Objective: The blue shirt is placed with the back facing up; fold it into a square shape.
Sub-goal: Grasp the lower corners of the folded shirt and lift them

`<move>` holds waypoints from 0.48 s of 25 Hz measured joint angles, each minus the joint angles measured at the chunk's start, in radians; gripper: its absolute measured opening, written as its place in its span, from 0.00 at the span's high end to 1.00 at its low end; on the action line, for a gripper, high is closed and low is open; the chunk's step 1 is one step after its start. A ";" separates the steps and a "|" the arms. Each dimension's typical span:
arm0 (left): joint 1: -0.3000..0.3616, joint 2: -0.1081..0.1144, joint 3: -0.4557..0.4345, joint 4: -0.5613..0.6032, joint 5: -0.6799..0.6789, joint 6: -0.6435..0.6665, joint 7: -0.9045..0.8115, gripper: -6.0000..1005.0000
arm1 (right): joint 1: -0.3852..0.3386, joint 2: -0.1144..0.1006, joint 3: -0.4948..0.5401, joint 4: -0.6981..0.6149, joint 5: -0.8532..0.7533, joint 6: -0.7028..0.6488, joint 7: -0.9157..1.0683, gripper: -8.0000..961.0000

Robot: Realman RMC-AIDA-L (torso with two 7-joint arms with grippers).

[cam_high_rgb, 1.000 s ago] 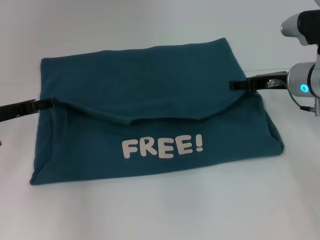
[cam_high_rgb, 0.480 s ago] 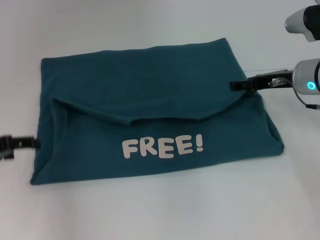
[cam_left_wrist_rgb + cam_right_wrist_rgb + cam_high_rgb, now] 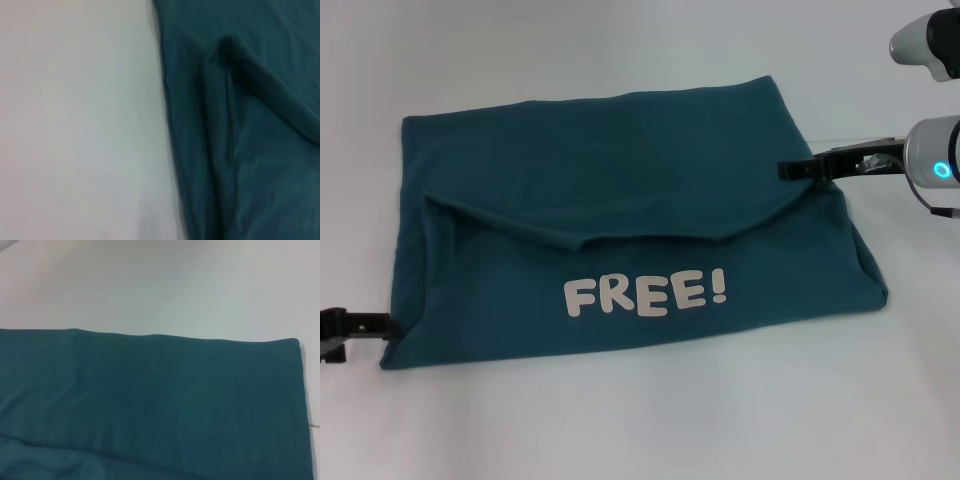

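Lying flat on the white table (image 3: 620, 430), near the middle of the head view: the blue shirt (image 3: 620, 200), folded into a wide, roughly four-sided shape. Showing a plain back panel across the far half and, on the near half, a turned-over layer bearing the cream "FREE!" lettering (image 3: 645, 294). Running between the two halves, a curved fold edge, dipping in the middle and rising towards both sides. Spreading slightly wider at the near edge than at the far edge.

Reaching in from the right, level with the fold line: the right gripper (image 3: 785, 170), its dark fingers pressed together over the shirt's right edge, seemingly pinching the cloth there. Glowing on the wrist behind it, a blue light (image 3: 942, 169).

Hovering low at the left edge of the head view, just beside the shirt's near-left corner: the left gripper (image 3: 385, 324), apart from the cloth; impossible to tell how it is set.
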 joint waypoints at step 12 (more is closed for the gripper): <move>-0.018 -0.004 0.066 -0.023 0.009 0.014 -0.017 0.11 | -0.001 0.002 0.001 0.000 0.000 -0.002 0.000 0.04</move>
